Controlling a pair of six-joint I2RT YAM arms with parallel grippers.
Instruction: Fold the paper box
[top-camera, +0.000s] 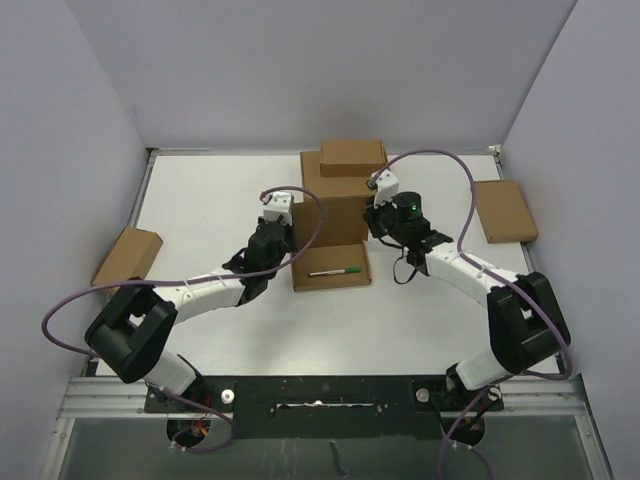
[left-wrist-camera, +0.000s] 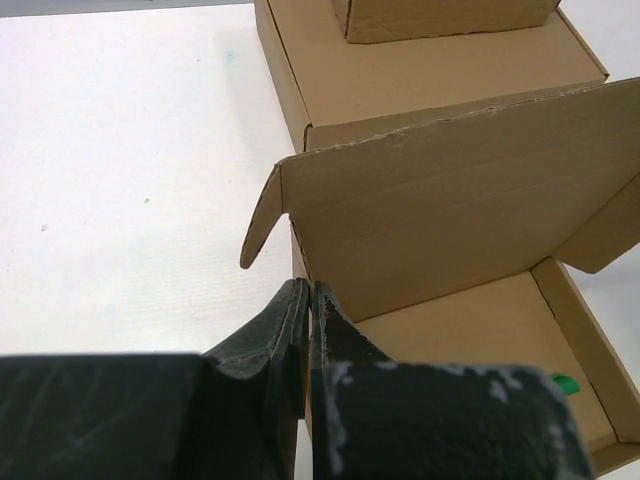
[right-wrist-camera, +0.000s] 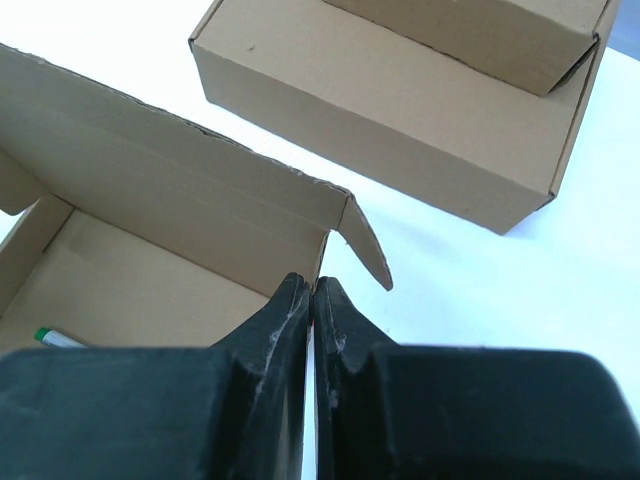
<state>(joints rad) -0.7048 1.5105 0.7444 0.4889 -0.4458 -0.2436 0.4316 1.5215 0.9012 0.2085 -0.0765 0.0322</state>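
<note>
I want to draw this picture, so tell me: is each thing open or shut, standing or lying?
paper box: open, lid standing up.
pen: lying flat inside the paper box.
left gripper: shut, pinching the lid's left edge.
right gripper: shut, pinching the lid's right edge.
large box: closed, flat.
small box: closed, stacked on the large box.
left-edge box: closed.
right-edge box: closed, lying flat.

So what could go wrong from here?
The lid's ear flaps splay outward, so they may catch outside the walls when it closes. The pen lies loose inside the paper box and could roll or jam. The stacked boxes stand right behind; a push from the shut left gripper or right gripper might bump them.
</note>
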